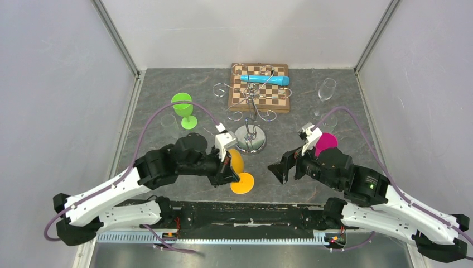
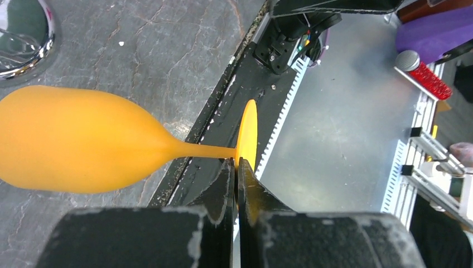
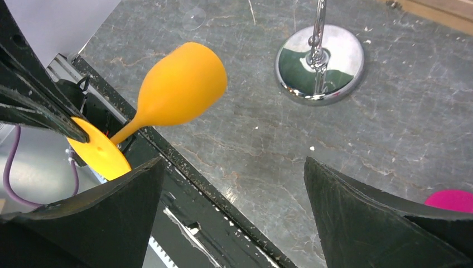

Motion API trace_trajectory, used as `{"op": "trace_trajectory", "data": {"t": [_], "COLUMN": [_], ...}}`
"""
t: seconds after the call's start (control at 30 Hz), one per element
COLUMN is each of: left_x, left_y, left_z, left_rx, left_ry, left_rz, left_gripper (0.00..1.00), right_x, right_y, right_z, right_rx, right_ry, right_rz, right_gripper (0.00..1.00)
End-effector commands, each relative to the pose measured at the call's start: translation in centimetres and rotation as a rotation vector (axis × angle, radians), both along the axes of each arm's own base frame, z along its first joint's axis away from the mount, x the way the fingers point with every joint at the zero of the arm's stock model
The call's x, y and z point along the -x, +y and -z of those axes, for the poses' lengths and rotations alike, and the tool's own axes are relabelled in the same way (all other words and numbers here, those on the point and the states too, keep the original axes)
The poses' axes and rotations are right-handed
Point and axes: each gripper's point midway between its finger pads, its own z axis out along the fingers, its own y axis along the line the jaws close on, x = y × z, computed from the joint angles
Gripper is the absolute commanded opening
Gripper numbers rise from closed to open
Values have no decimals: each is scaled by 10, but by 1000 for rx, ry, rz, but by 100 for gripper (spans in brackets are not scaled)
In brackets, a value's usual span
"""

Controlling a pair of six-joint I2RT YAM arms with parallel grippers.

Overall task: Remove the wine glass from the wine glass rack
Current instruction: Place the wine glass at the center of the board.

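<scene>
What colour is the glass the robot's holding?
Orange. The wine glass shows best in the left wrist view.

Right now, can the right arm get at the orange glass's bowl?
Probably yes. The right tool stands open, facing the orange glass, with only table between them; the left tool pinches just its foot.

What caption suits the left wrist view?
Orange wine glass gripped at its foot, sideways, near the rack's chrome base.

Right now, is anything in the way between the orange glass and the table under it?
Nothing visible. The left claw pinches the orange wine glass by its foot, clear of the wine glass rack, with bare table below its bowl.
</scene>
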Motion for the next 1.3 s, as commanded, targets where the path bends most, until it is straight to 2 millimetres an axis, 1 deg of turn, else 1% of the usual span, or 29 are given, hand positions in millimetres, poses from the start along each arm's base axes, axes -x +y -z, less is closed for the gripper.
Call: {"op": "trace_trajectory", "data": {"t": [0.0,0.13,0.2,0.43,0.57,0.67,0.8,0.87,1.0,1.13,1.27], "left_x": [-8,8,12,26,35,37,38,39,38,36,35], "left_y": [-21,-41,-49,-64,-71,-74,-76,-76,-75,-75,-78], "left_z": [-10,-4,-1,-6,-2,1,4,5,2,4,4], "left_rx": [5,-19,-31,-12,4,12,22,34,69,57,56], "left_ry": [-179,-248,-289,-426,-509,-558,-614,-651,-695,-725,-754], "left_rz": [1,50,52,66,109,127,152,163,159,151,140], "left_gripper": [2,2,2,2,2,2,2,2,2,2,2], "right_x": [7,9,9,18,26,32,37,42,47,50,50], "right_y": [8,10,10,20,29,35,42,45,50,54,56], "right_z": [1,9,11,19,24,25,20,20,26,30,35], "right_rx": [-71,-78,-88,-129,-154,-171,-195,-198,-190,-201,-202], "right_ry": [51,84,96,152,190,213,225,242,272,297,314], "right_rz": [-18,-11,-5,-40,-86,-125,-164,-195,-220,-238,-226], "right_gripper": [98,98,98,97,96,95,93,93,92,91,90]}}
